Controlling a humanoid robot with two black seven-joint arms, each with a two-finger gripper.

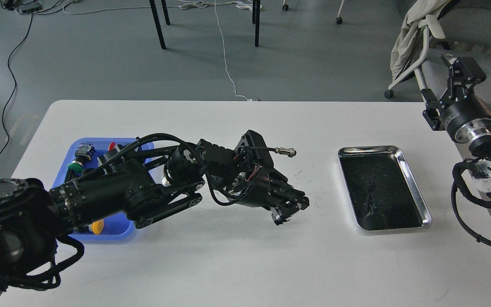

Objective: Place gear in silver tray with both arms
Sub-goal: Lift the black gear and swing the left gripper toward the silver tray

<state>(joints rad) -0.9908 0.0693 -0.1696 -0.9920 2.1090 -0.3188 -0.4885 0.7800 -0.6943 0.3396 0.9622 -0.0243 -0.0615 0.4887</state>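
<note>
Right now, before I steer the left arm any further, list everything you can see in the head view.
silver tray: one, shiny metal with dark bottom, right side of table.
blue tray: one, blue plastic, left side of table, mostly hidden by the left arm.
small parts in the blue tray: several, green, red, yellow and black; exact count hidden.
table: one, white, scuffed in the middle.
chair with cloth: one, grey, far right on the floor.
floor cables: several, white and black.
left gripper: black, over mid-table, left of the silver tray; fingers close together, any load hidden.
right gripper: black, raised beyond the table's right edge.
</note>
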